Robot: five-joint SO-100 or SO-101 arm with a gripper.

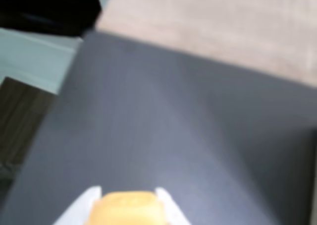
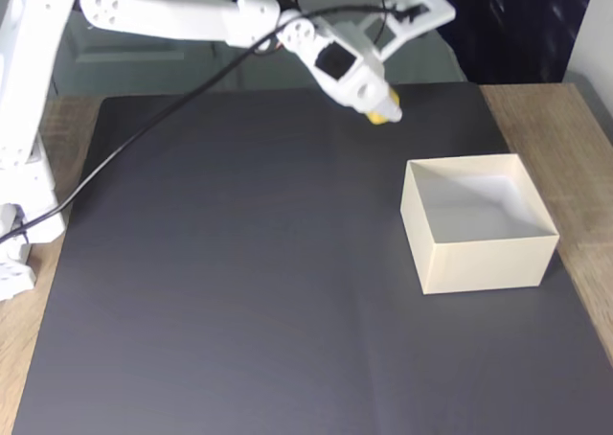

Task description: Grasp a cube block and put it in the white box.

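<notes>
Closest to the wrist camera, at the bottom edge of its blurred picture, sits the small bright yellow cube block with rounded corners [image 1: 128, 208], pinched between two white plastic fingertips [image 1: 166, 205], one pressed against each side. So the white two-finger gripper [image 1: 127, 210] is closed on the cube, its jaws apart only by the cube's width. Beyond it the wrist view shows the dark grey mat [image 1: 173, 121] and, far off, a strip of light wooden tabletop [image 1: 223, 27].

The fixed view adds what the wrist view lacks: the white jointed robot arm [image 2: 182, 13] reaching from the left across the far part of the mat [image 2: 239, 282], with a black cable [image 2: 172, 109] trailing from it. There the cube [image 2: 383, 115] is just a yellow spot at the gripper [image 2: 385, 113] tip, lifted clear of the mat. The square cream-white box with thin straight walls [image 2: 479, 263] stands on the mat to the right and nearer, apart from the gripper, its pale inside holding nothing visible.
</notes>
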